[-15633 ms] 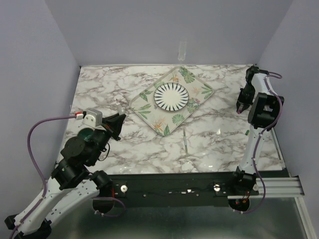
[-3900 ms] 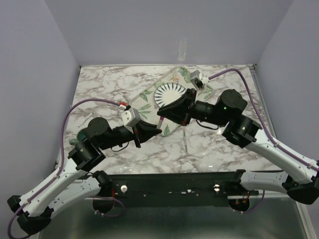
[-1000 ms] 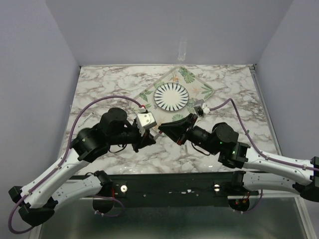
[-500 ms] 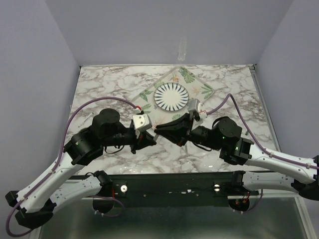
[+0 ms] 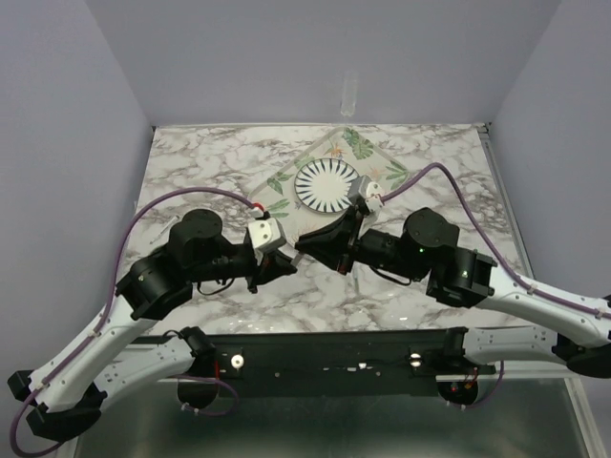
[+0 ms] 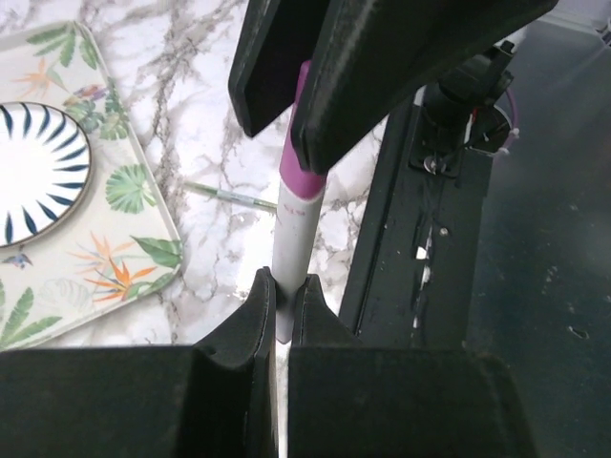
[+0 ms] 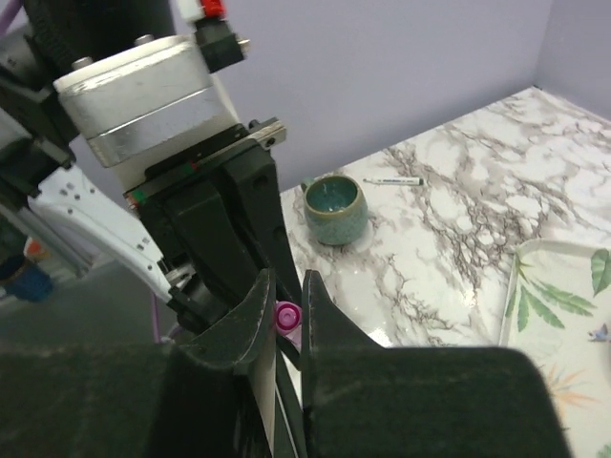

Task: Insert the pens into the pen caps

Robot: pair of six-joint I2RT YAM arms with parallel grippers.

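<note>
Marble table [image 5: 191, 162] below, with a leaf-print tray [image 5: 382, 170] set cornerwise toward the back and a striped plate [image 5: 327, 183] in its middle. Left arm [image 5: 177, 272] and right arm [image 5: 444, 262] both bent inward, meeting nose to nose above the table's near half, just off the tray's near corner. Left gripper [image 6: 283, 286] with fingers pinched on the white barrel of a pen [image 6: 294, 229], held up off the marble. Right gripper [image 7: 285, 286] opposite, fingers clamped on the pink cap [image 6: 304, 157] at the pen's far end (only a sliver of pink visible from its own camera). Cap apparently over the tip and in line with the barrel, depth of seating hard to judge. Teal cup [image 7: 336, 208] on the marble on the left arm's side, a spare pen [image 7: 391, 180] lying just beyond it. Thin green pen [image 6: 229, 196] flat on the marble near the tray's corner, below the held pen.
</note>
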